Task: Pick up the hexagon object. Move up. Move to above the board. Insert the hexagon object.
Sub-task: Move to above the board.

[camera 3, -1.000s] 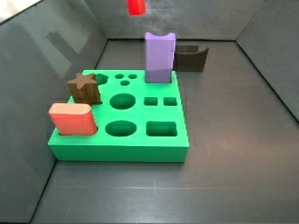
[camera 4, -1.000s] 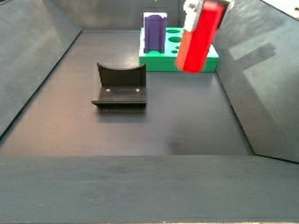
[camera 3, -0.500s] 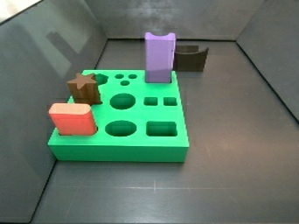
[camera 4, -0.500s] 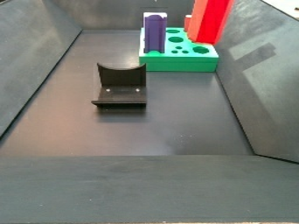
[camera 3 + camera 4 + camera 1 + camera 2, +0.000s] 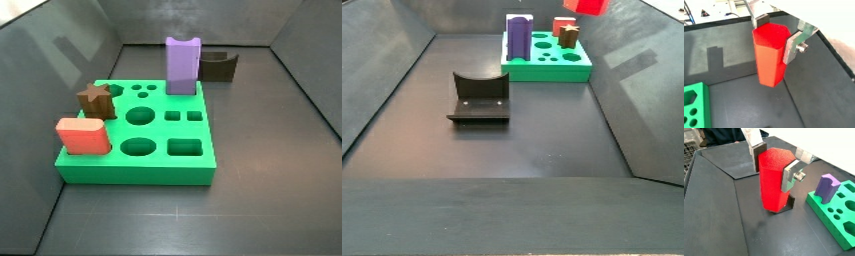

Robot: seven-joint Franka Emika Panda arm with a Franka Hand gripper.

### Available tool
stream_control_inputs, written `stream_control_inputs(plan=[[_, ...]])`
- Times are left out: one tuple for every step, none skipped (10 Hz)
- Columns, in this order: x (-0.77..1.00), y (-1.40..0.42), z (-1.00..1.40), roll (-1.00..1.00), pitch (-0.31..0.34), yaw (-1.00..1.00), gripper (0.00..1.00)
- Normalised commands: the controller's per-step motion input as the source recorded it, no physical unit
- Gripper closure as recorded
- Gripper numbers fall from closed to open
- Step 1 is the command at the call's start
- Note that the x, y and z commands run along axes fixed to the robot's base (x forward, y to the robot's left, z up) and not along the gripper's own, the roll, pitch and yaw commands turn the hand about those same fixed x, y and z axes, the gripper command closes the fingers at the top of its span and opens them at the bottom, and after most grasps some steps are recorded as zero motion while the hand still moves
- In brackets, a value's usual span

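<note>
One piece in hand: the tall bright red hexagon object [image 5: 771, 55] sits between the gripper's [image 5: 777, 34] flat silver fingers [image 5: 798, 40], which are closed onto its upper faces with the dark pads pressed against the sides, seen in both wrist views.
Change: a second ago the red prism hung full-length at the edge of a side view; now only its lower end [image 5: 584, 5] shows at the top edge, and in a side view that looks down on the board it is out of frame. The lift looks finished or nearly so.
Fixture: the dark L-shaped bracket [image 5: 478, 96] stands on the grey floor, well apart from the board.
Board: the flat bright green block with cut-out holes [image 5: 139, 146] lies beyond, carrying a purple block [image 5: 182, 66], a salmon-pink block [image 5: 82, 136] and a brown star piece [image 5: 95, 97].
Next: carry the prism across above the board, then line its facets up with the matching hole.
</note>
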Motion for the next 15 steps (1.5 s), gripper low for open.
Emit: stream_control_inputs(plan=[[0.15,-1.0,0.05,0.01,0.377,-1.0,1.0],[0.15,-1.0,0.05,0.01,0.41,-1.0,1.0],[0.15,-1.0,0.06,0.0,0.423,-1.0,1.0],[0.16,-1.0,0.06,-0.01,0.483,-0.99,1.0],[0.17,-1.0,0.06,-0.02,0.389,-0.65,1.0],[0.18,-1.0,0.06,-0.03,0.315,-0.41,1.0],[0.19,-1.0,0.06,-0.04,0.251,-0.25,1.0],[0.19,-1.0,0.06,-0.04,0.196,-0.13,1.0],[0.2,-1.0,0.07,-0.02,0.149,-0.04,1.0],[0.21,-1.0,0.07,-0.01,0.131,-0.03,1.0],[0.21,-1.0,0.07,-0.01,0.128,-0.02,1.0],[0.23,-1.0,0.08,-0.01,0.13,-0.01,1.0],[0.24,-1.0,0.09,0.01,0.129,0.0,1.0],[0.27,-1.0,0.09,0.01,0.133,0.0,1.0],[0.26,-0.88,0.09,0.0,0.138,0.0,1.0]])
